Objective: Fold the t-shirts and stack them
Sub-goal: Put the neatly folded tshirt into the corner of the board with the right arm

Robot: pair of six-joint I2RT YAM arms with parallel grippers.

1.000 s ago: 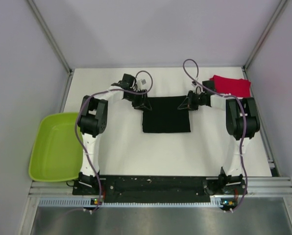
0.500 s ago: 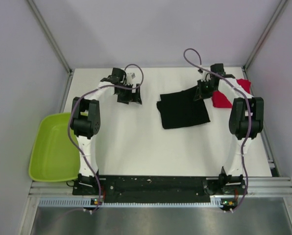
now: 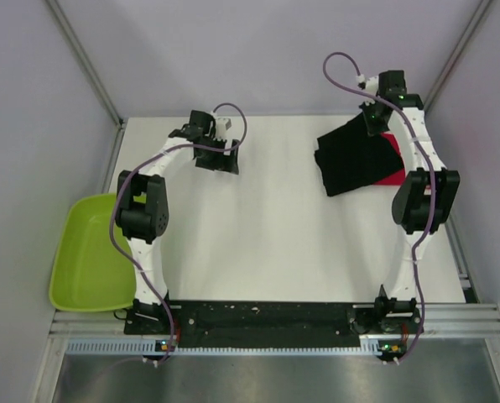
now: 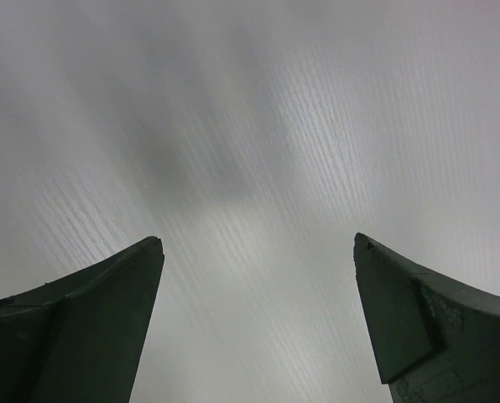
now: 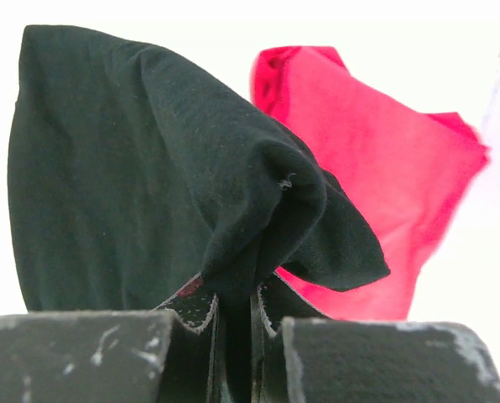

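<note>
The folded black t-shirt (image 3: 353,159) hangs at the table's far right, lying partly over the red t-shirt (image 3: 393,174), of which only a strip shows from above. My right gripper (image 3: 376,119) is shut on the black shirt's far corner. In the right wrist view the black cloth (image 5: 149,176) bunches up between my shut fingers (image 5: 351,353), with the red shirt (image 5: 359,159) behind it. Near the back of the table, left of centre, my left gripper (image 3: 219,159) stands open and empty; its fingertips (image 4: 124,277) frame only bare white table.
A lime-green tray (image 3: 93,252) sits off the table's left edge. Grey walls with metal posts close in the left, back and right. The white table (image 3: 275,227) spreads between the two arms.
My left gripper has let go of the black shirt and opened wide, staying left of centre. My right gripper has dragged the black shirt right and back, over the red one.
</note>
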